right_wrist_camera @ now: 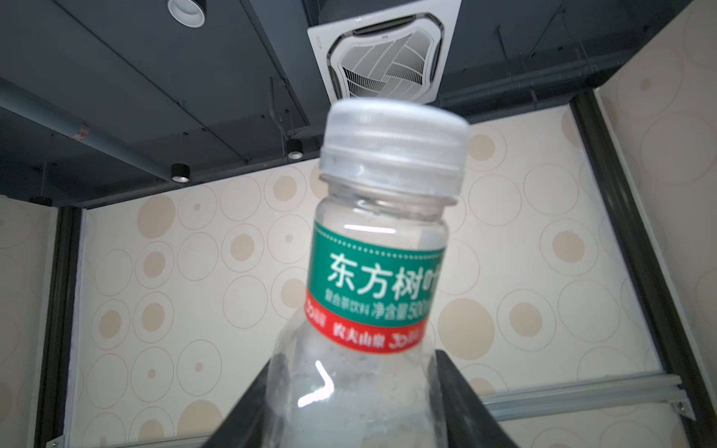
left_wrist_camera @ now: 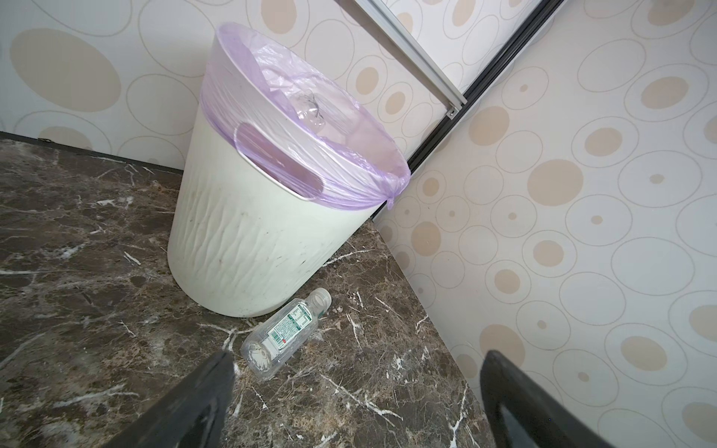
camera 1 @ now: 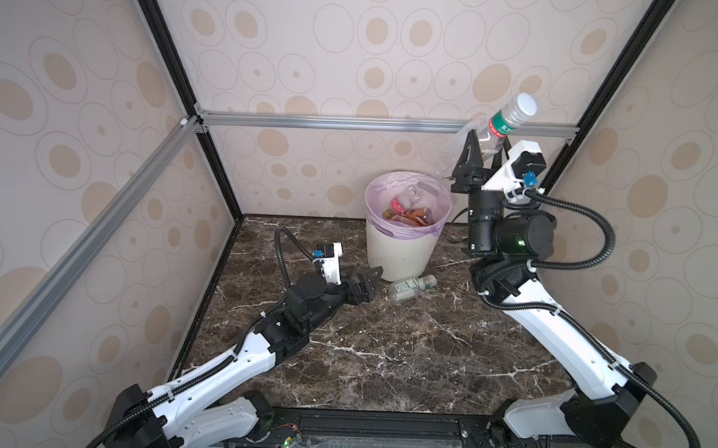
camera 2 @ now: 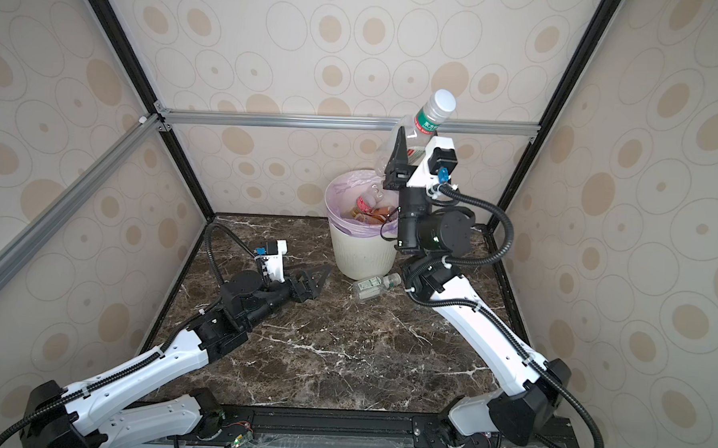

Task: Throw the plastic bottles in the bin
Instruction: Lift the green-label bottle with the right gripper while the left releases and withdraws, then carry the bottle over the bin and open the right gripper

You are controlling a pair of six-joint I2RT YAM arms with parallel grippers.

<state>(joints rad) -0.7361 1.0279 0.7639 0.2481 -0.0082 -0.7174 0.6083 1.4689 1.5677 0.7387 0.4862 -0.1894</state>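
One loose bottle (camera 1: 408,289) beside bin (camera 1: 401,256); gripped bottle (camera 1: 502,125) aloft.

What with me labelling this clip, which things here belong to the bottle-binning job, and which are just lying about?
Job:
- green-labelled bottle, held in the right pincer
- small clear bottle lying beside the bin
- bottles already inside the bin
- left pincer, open

Just there:
- marble tabletop
- patterned walls
- metal frame bar
- ceiling vent

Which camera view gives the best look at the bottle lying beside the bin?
The left wrist view: the lying bottle shows large, its label clear, beside the bin. Both top views show that bottle small. The right wrist view shows only the held bottle.
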